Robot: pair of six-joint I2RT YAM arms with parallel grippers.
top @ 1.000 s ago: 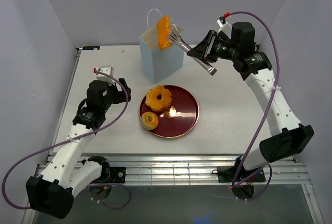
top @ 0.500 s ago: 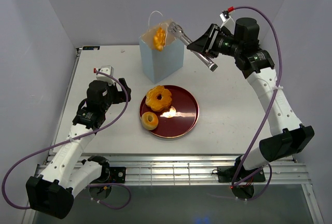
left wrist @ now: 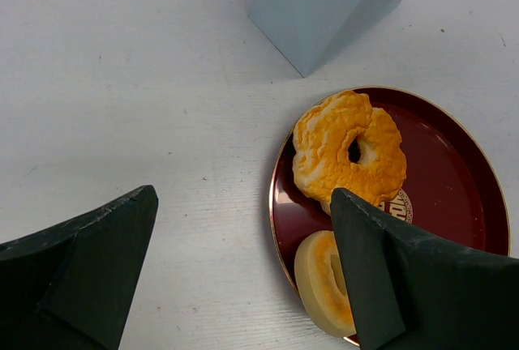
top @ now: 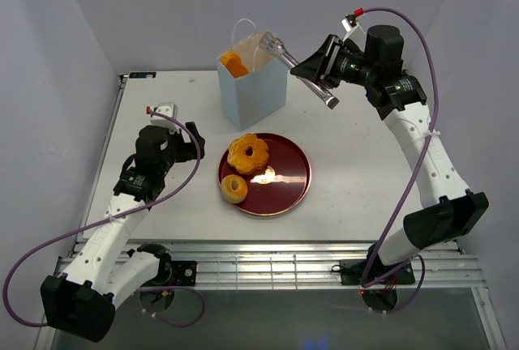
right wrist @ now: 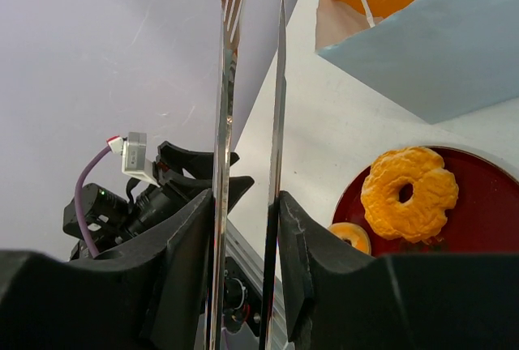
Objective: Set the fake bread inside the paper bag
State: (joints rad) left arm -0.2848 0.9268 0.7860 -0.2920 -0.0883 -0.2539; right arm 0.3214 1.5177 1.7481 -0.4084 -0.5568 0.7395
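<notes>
Up at the top of the overhead view, the right gripper [top: 321, 68] is clamped on a pair of metal tongs [top: 280, 47], and the tips hang just above the open mouth of the paper bag [top: 258, 95]. On the right wrist camera the two blades stand slightly apart with nothing between them. And there it is: an orange piece of the fake bread [top: 233, 64] sits inside the bag, against its left inner wall, just below the rim. The bag stands upright on the white table [top: 162, 107], upper centre of the frame, with one thin white handle [top: 241, 26] looping up above it. Below it, centre frame, is the round dark red plate [top: 293, 181], and two more pastries lie on it: a big golden ring [top: 247, 154] at the upper left of the plate, and a smaller pale roll [top: 234, 188] at its lower left edge, just beside the ring. Over on the left side, the left gripper [left wrist: 243, 196] hangs above the table with its fingers spread wide, holding nothing, and the plate's left edge shows between them on its wrist camera.
</notes>
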